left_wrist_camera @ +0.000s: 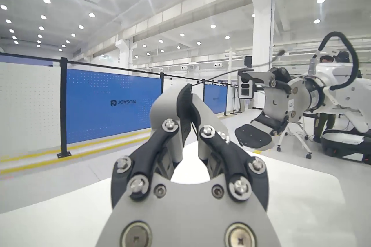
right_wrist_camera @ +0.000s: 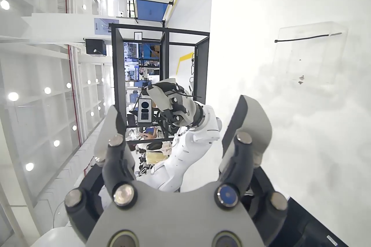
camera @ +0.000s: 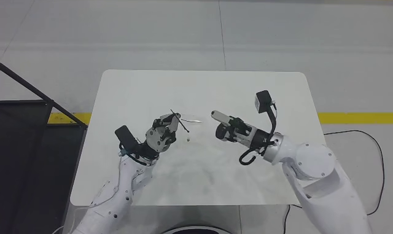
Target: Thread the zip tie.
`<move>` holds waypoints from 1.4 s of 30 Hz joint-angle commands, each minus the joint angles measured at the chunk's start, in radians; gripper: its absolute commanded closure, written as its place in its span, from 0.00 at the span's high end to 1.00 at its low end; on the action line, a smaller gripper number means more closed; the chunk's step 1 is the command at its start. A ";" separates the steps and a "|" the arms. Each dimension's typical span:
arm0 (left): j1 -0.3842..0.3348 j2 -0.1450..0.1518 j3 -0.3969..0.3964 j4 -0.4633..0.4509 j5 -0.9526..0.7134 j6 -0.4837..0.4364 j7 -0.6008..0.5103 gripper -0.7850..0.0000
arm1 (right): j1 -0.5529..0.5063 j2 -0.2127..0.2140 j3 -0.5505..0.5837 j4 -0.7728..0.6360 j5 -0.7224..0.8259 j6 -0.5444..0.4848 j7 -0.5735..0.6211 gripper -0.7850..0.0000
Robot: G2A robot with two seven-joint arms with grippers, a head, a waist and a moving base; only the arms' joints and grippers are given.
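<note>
A thin black zip tie (camera: 179, 122) sticks out of my left gripper (camera: 167, 124), which is shut on it above the middle of the white table (camera: 202, 179). In the left wrist view the strap (left_wrist_camera: 232, 71) arcs away from the closed fingertips (left_wrist_camera: 189, 94) toward my right gripper (left_wrist_camera: 255, 106). My right gripper (camera: 216, 118) hovers open a short way off, facing the left one, with nothing between its fingers (right_wrist_camera: 246, 126). From the right wrist, the left gripper (right_wrist_camera: 166, 94) shows with the strap (right_wrist_camera: 188, 96) across it. Another black zip tie (right_wrist_camera: 304, 36) lies across a clear plastic stand (right_wrist_camera: 310, 57) on the table.
The clear stand (camera: 191, 118) sits between the two grippers. A black frame and dark panel (camera: 24, 148) stand off the table's left side. Yellow floor tape (camera: 356, 118) runs behind the table.
</note>
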 commanded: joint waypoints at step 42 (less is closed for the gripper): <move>0.044 -0.021 0.025 -0.103 -0.453 -0.211 -0.300 0.00 | 0.040 -0.019 -0.137 0.227 -0.218 -0.776 0.103 0.92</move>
